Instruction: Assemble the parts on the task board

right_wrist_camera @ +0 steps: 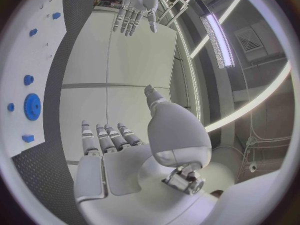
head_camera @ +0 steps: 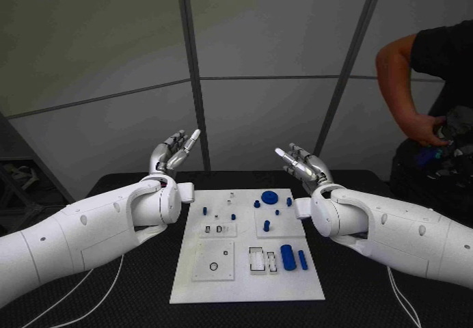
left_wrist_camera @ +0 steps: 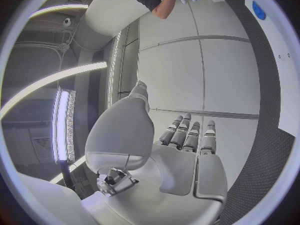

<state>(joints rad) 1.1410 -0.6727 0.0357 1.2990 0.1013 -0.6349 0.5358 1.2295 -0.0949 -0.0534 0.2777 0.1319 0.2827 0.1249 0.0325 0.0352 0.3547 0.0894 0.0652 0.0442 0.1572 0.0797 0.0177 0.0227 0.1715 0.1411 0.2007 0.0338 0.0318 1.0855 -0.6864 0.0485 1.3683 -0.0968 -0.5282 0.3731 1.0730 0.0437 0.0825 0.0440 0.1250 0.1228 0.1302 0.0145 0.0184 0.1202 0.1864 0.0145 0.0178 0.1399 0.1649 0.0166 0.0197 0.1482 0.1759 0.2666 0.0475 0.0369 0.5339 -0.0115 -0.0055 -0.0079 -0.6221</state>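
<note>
The white task board [head_camera: 247, 277] lies in the middle of the black table. On it are blue parts: a round disc [head_camera: 269, 197] at the far end, a thick cylinder [head_camera: 287, 256] and a thinner one [head_camera: 303, 260] near the right edge, and several small pieces. My left hand [head_camera: 173, 152] is raised above the table's far left, fingers apart, holding nothing. My right hand [head_camera: 303, 164] is raised opposite it, also empty with fingers spread. The right wrist view shows the right hand [right_wrist_camera: 119, 155], the board [right_wrist_camera: 22, 55] and the disc [right_wrist_camera: 32, 106]. The left wrist view shows the left hand [left_wrist_camera: 184, 155].
Square white inset plates [head_camera: 214, 261] with holes and slots sit on the board's near half. A person [head_camera: 434, 116] stands at the back right, beyond the table, touching nothing on it. Thin white cables [head_camera: 98, 287] lie on the black table beside the arms.
</note>
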